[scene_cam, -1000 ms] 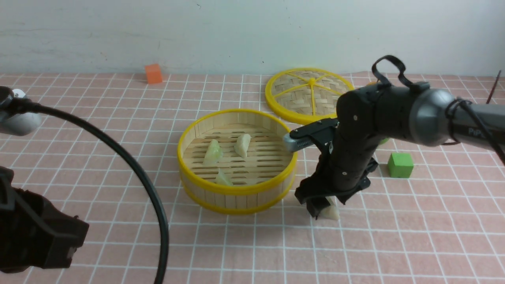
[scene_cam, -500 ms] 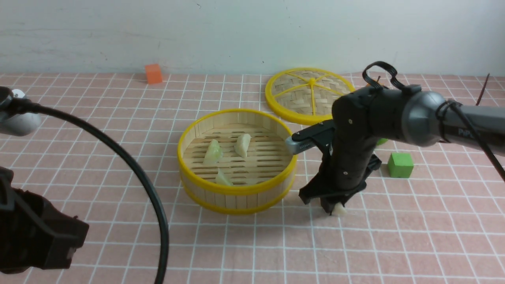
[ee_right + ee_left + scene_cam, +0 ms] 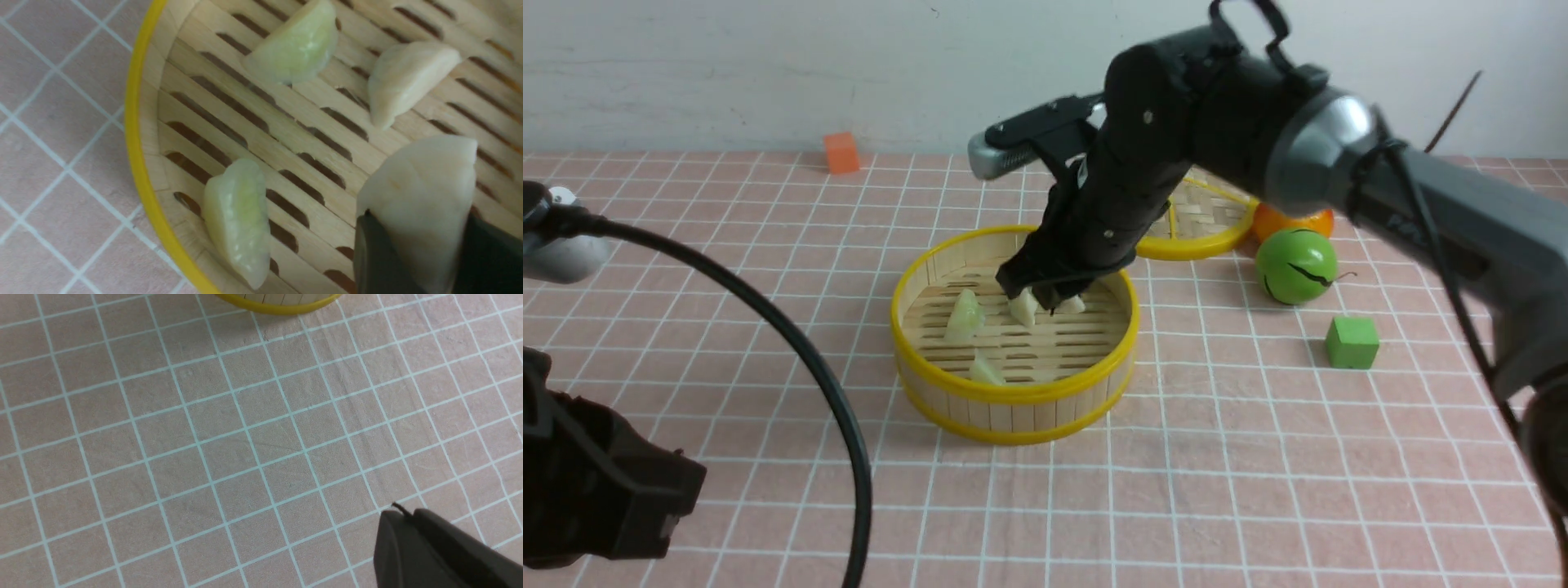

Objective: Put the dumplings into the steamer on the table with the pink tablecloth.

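The steamer (image 3: 1013, 411) stands mid-table on the pink tablecloth (image 3: 1258, 490). Three dumplings lie on its slatted floor: one left (image 3: 964, 315), one in the middle (image 3: 1023, 309), one near the front (image 3: 986, 369). My right gripper (image 3: 1058, 300) hangs over the steamer's far right part, shut on a fourth dumpling (image 3: 1072, 305). In the right wrist view that dumpling (image 3: 421, 192) sits between my gripper's (image 3: 412, 232) dark fingers, just above the slats, with the other three dumplings beyond it. My left gripper (image 3: 402, 516) is shut and empty above bare cloth near the table's front left.
The flat woven lid (image 3: 1209, 224) lies behind the steamer, partly hidden by my right arm. An orange fruit (image 3: 1294, 222), a green ball (image 3: 1296, 265) and a green cube (image 3: 1352, 341) sit to the right. An orange cube (image 3: 840, 152) sits at the back left.
My right gripper lifted the dumpling off the cloth right of the steamer and carried it left and back over the steamer. The left arm has not moved.
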{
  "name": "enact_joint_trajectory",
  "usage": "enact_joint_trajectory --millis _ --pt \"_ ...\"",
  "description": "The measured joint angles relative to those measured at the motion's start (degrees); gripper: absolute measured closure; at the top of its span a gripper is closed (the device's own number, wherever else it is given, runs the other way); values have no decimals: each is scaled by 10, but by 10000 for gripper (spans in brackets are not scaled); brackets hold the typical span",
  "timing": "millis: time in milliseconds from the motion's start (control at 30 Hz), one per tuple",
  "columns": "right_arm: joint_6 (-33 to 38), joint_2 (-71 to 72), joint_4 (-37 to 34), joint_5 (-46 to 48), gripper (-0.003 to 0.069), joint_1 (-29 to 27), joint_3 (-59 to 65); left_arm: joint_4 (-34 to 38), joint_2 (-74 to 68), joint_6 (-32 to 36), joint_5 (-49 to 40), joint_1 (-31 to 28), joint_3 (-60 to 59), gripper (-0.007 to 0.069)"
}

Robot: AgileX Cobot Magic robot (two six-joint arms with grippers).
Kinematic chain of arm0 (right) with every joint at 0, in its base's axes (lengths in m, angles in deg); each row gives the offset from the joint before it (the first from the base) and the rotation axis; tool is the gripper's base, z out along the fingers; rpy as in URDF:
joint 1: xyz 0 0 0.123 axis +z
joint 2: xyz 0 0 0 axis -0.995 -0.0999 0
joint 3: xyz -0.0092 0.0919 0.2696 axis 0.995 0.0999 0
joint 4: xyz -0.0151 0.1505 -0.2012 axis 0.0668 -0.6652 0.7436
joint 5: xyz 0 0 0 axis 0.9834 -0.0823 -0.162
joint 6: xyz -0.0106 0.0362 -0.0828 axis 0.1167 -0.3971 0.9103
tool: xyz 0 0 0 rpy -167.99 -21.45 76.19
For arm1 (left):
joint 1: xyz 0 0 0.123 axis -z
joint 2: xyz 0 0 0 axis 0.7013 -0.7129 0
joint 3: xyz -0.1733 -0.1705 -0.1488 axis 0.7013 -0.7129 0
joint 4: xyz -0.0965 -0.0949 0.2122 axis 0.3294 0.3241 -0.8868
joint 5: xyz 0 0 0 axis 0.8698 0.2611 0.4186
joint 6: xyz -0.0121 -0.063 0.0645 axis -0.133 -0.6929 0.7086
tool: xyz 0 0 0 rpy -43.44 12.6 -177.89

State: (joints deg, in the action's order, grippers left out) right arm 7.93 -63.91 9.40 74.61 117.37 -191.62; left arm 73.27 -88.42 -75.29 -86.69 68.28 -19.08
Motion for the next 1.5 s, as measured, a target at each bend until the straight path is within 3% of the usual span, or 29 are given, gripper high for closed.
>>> enact_joint_trajectory --millis 333,433,467,567,700,800,933,1133,1333,1500 --pt "1 -60 0 -8 423 0 -1 0 1 -1 -17 0 0 603" --pt "1 -60 3 -8 354 0 -3 -1 18 -4 -11 0 -14 603" --pt "1 -61 6 1 291 0 -13 -2 39 -5 -2 0 -31 603" --pt "1 -59 14 33 189 0 -49 -20 82 -17 19 0 -64 603" --pt "1 -39 22 90 144 0 -109 -76 145 -52 42 0 -103 603" --pt "1 -10 14 124 178 0 -142 -113 194 -79 58 0 -131 603" --pt "4 58 -15 151 350 0 -153 -142 294 -113 112 0 -199 603" --pt "51 135 -79 156 664 0 -138 -150 411 -122 210 0 -305 603" --pt "69 212 -87 159 678 1 -67 -150 438 -122 245 0 -333 599" --pt "72 316 -83 83 676 1 67 -151 438 -123 239 0 -334 591"
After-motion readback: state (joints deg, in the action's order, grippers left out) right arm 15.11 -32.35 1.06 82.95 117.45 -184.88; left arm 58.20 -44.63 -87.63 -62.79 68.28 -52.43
